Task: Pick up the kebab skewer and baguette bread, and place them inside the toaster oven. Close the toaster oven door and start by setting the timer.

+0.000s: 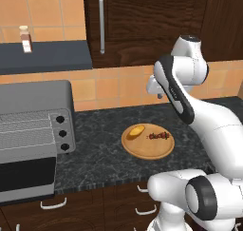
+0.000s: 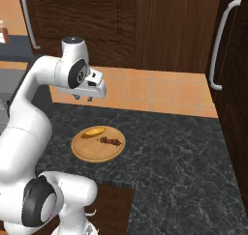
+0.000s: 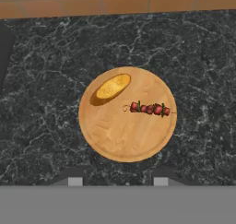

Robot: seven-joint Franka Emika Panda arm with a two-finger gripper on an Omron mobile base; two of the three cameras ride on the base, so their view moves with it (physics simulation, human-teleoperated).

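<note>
The baguette bread (image 1: pixel 136 130) (image 2: pixel 93 131) (image 3: pixel 113 86) and the kebab skewer (image 1: pixel 158 136) (image 2: pixel 110 141) (image 3: pixel 150 109) lie side by side on a round wooden board (image 1: pixel 148 151) (image 2: pixel 94 152) (image 3: pixel 124 140) on the dark counter. My gripper (image 1: pixel 159 96) (image 2: pixel 83 99) (image 3: pixel 118 181) hangs well above the board, pointing down, open, nothing between its fingers. At the left of the counter stands the toaster oven (image 1: pixel 35 99). The toaster oven door (image 1: pixel 26 178) is dropped open, the wire rack (image 1: pixel 23 125) shows, and three black knobs (image 1: pixel 61 132) run down its right panel.
A tiled wall backs the counter. A small bottle (image 1: pixel 25 39) stands on a dark shelf at the upper left. Dark wood cabinets with long bar handles (image 1: pixel 101 23) (image 2: pixel 220 45) hang above and stand at the right. Drawers sit below the counter's front edge.
</note>
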